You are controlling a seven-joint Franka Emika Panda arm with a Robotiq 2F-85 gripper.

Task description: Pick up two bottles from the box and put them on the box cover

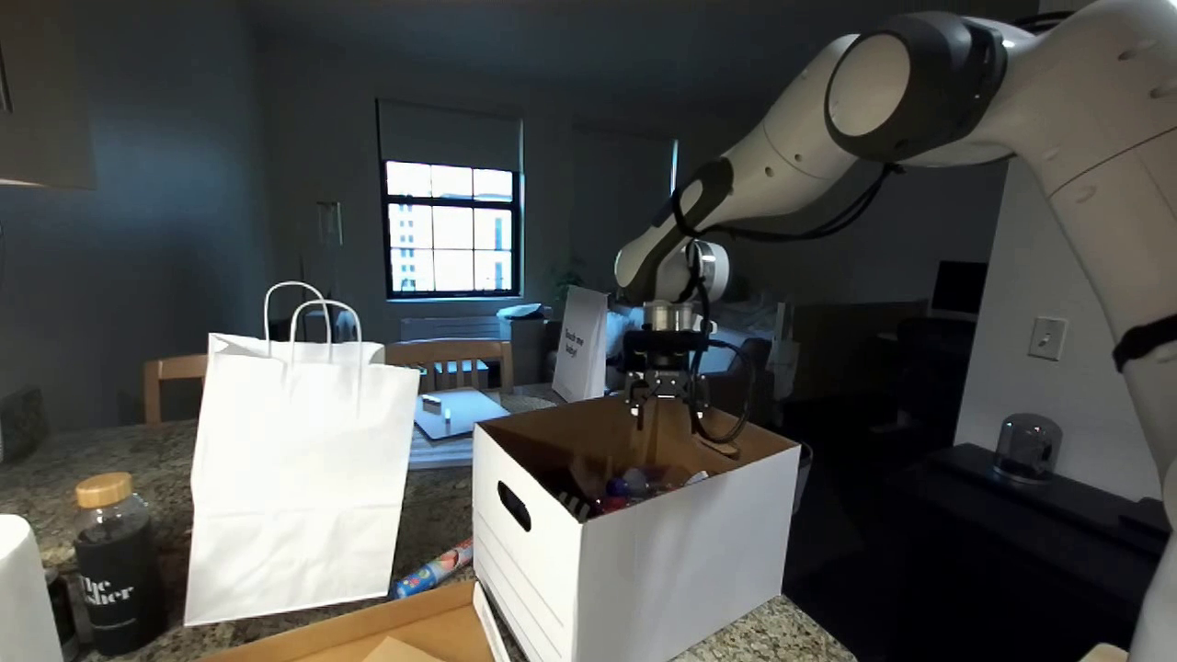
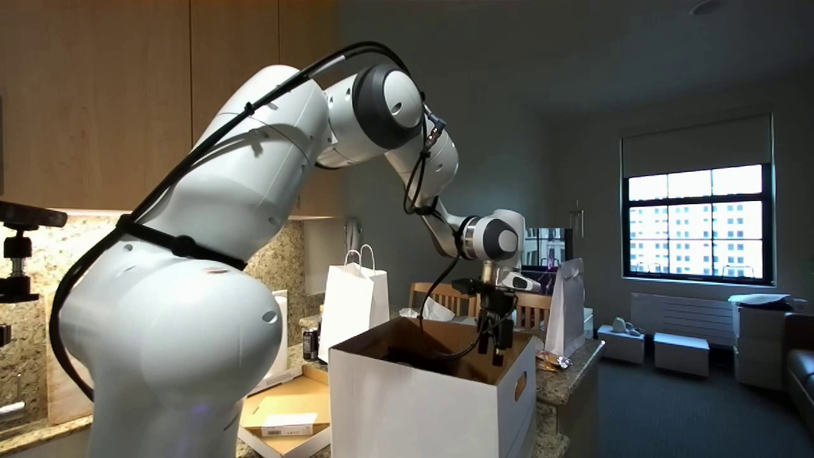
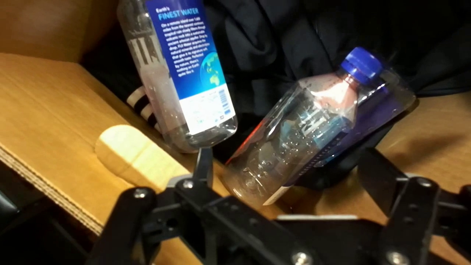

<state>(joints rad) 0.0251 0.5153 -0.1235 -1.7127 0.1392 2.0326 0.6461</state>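
Two bottles, the labelled bottle (image 3: 178,75) and the capped bottle (image 3: 290,143), lie inside the white box (image 1: 685,561), and neither pick looks done. No bottle shows on the visible part of the box cover (image 1: 446,621), which sits brown side up at about eight o'clock from the box in an exterior view. Both lifts and both placings therefore seem left. The gripper (image 3: 287,152) hangs at the box mouth with its fingers (image 3: 204,167) spread wide and nothing clasped between them; lining up for a first grasp is the likely step. Whether a finger touches plastic cannot be told.

In the wrist view the labelled bottle lies at eleven o'clock from the centre, its top out of frame. The capped bottle lies at three o'clock, its blue cap (image 3: 362,65) pointing between one and two o'clock. A purplish clear shape (image 3: 379,106) behind it may be a further bottle, too covered to tell.

Both bodies are squarish, clear plastic with rounded corners; droplet-like glints dot the capped one, and the gloss suggests a slippery hold. The blue label (image 3: 193,66) is printed, with a white foot. Black cloth (image 3: 250,36) lies in soft folds beneath. At nine o'clock, the matte cardboard inner wall (image 3: 55,121) shows a ridged, corrugated edge (image 3: 49,190) and a rounded hand-hole slot (image 3: 136,154).
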